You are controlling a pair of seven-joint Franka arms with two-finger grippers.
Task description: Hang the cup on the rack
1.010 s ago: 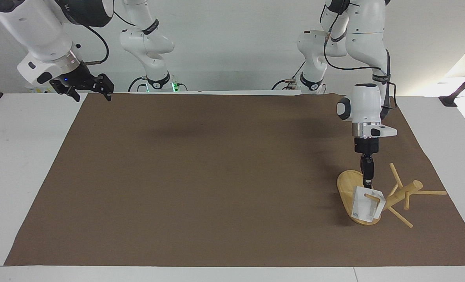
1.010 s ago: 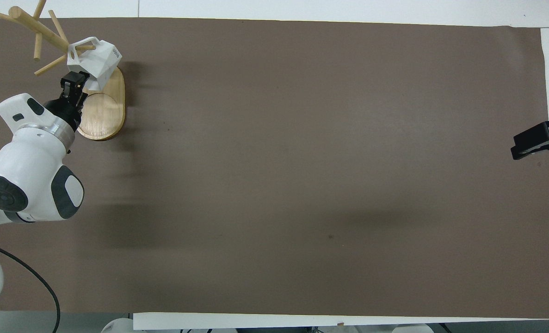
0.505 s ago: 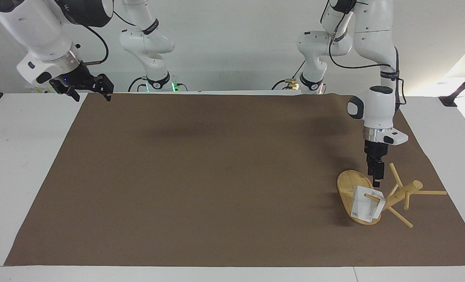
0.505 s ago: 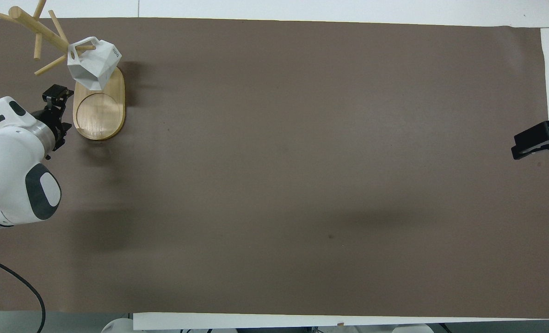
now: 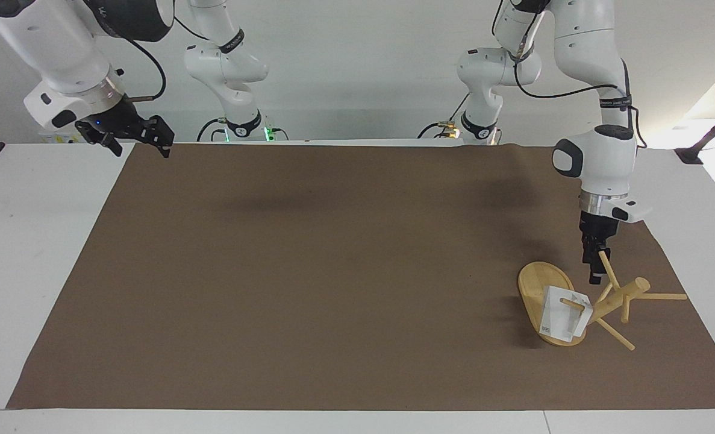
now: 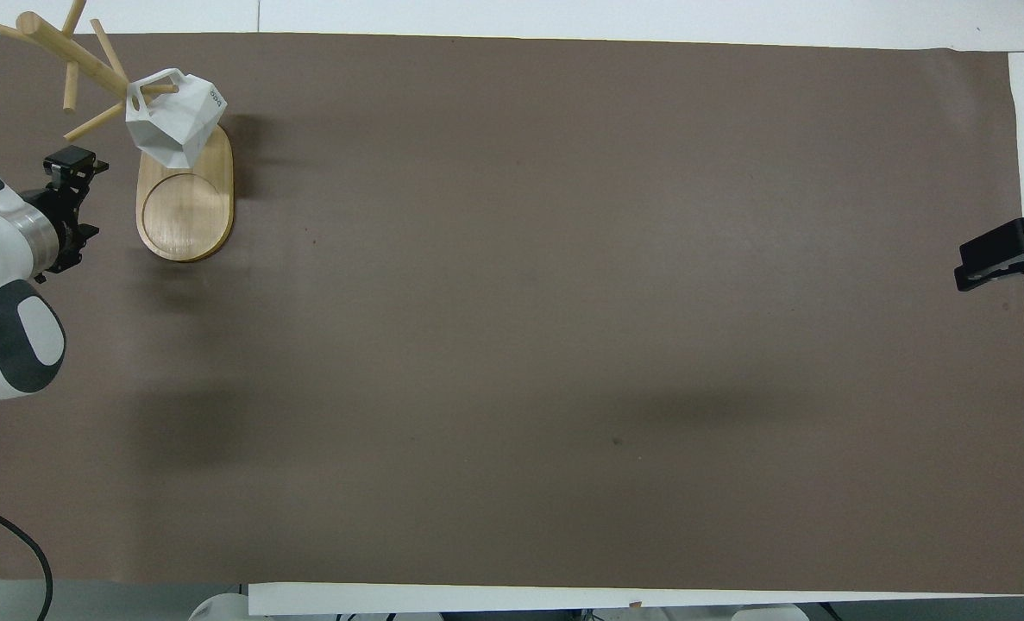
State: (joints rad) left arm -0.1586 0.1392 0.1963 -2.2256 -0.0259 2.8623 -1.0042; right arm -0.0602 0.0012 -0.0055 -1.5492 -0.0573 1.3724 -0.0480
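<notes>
The white faceted cup (image 5: 559, 319) hangs by its handle on a low peg of the bamboo rack (image 5: 619, 298), over the end of the rack's oval base (image 5: 535, 283) that lies farther from the robots. In the overhead view the cup (image 6: 175, 116) hangs above the base (image 6: 185, 207). My left gripper (image 5: 595, 276) is open and empty. It points down, close to an upper peg, beside the base toward the left arm's end, clear of the cup; it also shows in the overhead view (image 6: 72, 162). My right gripper (image 5: 137, 141) is open and empty and waits over the mat's edge at the right arm's end.
A brown mat (image 5: 333, 271) covers most of the white table (image 5: 32, 241). The rack's thin pegs (image 6: 89, 125) stick out in several directions around its post.
My left gripper has drawn away from the cup, sideways toward the left arm's end of the table. The cup stays hanging on its peg. The right arm has not moved.
</notes>
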